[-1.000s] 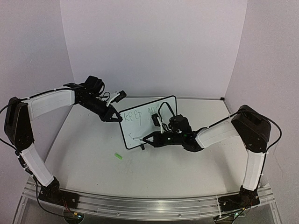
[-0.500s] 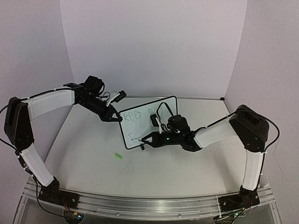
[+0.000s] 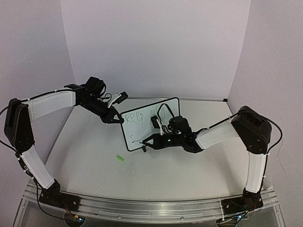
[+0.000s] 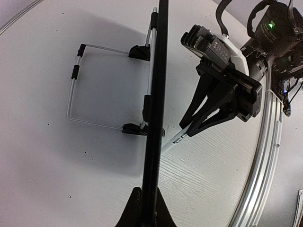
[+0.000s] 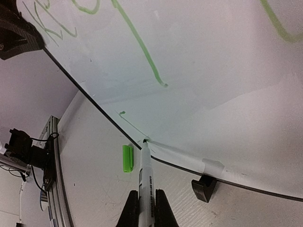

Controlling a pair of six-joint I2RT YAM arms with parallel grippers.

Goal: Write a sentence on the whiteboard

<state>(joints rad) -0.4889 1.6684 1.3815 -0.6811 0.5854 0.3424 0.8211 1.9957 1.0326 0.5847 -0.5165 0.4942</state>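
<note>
The whiteboard (image 3: 147,128) stands tilted at mid table, black-framed, with a black foot (image 5: 204,187). The sentence (image 3: 134,118) is green handwriting along its top, reading "keep" and a partly hidden word; its strokes also show in the right wrist view (image 5: 141,52). My left gripper (image 3: 116,119) is shut on the board's upper left edge, seen edge-on in the left wrist view (image 4: 158,94). My right gripper (image 3: 147,140) is shut on a white marker (image 5: 146,182). The marker's tip touches the board's lower left part, near the frame.
The marker's green cap (image 3: 120,159) lies on the table in front of the board and also shows in the right wrist view (image 5: 127,158). A wire stand (image 4: 75,80) props the board from behind. An aluminium rail (image 3: 142,203) runs along the near edge.
My right arm has crept slightly to the left while the marker tip stays at the board's lower left. The left arm and the board have not moved.
</note>
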